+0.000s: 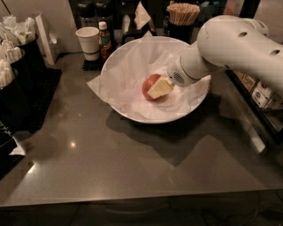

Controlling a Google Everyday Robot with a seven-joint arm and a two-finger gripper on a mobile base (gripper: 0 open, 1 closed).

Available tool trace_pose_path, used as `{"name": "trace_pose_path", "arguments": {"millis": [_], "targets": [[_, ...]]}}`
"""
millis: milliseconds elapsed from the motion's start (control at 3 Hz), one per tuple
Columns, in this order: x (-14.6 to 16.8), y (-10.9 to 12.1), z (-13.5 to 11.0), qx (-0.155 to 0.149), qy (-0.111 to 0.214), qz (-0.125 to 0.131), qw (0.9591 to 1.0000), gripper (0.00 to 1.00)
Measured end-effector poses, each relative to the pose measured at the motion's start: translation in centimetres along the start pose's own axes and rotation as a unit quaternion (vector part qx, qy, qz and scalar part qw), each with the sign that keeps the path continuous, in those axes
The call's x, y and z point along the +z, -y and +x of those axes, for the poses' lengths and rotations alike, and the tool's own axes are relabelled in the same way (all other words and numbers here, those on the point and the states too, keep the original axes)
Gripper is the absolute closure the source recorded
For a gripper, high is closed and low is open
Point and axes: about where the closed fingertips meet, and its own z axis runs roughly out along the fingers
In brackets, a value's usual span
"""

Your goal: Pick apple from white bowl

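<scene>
Reaching in from the right, the big white arm (239, 48) dips down into the bowl (154, 121) in the camera view. At its tip is the gripper (160, 87), pale and blocky. It is pressed against the right side of the apple (148, 84). The apple sits in the middle of the bowl, on top of the paper (128, 75). I cannot tell if the gripper is clamped on the apple or only touching it, because part of it is hidden.

I think the arm comes in low and from the side because the bowl is wide and not deep. That leaves room to get at the apple without bumping the rim. The apple looks like it rests on the paper, so I think this is the letting-go step, not the lifting one.

The apple is round, smooth and red-orange. A shape like that can roll or slip. The paper is thin, white and crinkly, and one corner hangs over the left rim onto the table (110, 163). It may help keep the apple from rolling. The bowl is round, white and looks hard. The table is dark grey, flat and shiny.

Far left of the bowl stand a white cup (88, 42) and a small bottle (104, 39). Far behind the bowl is a bunch of thin sticks (182, 9). They are all well apart from the apple.
</scene>
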Motion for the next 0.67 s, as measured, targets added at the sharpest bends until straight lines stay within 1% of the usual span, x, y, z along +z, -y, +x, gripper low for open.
{"name": "trace_pose_path", "arguments": {"millis": [333, 667], "targets": [[-0.21, -0.05, -0.25, 0.004, 0.011, -0.011, 0.9999, 0.01], [-0.22, -0.16, -0.34, 0.005, 0.017, -0.022, 0.9996, 0.00]]}}
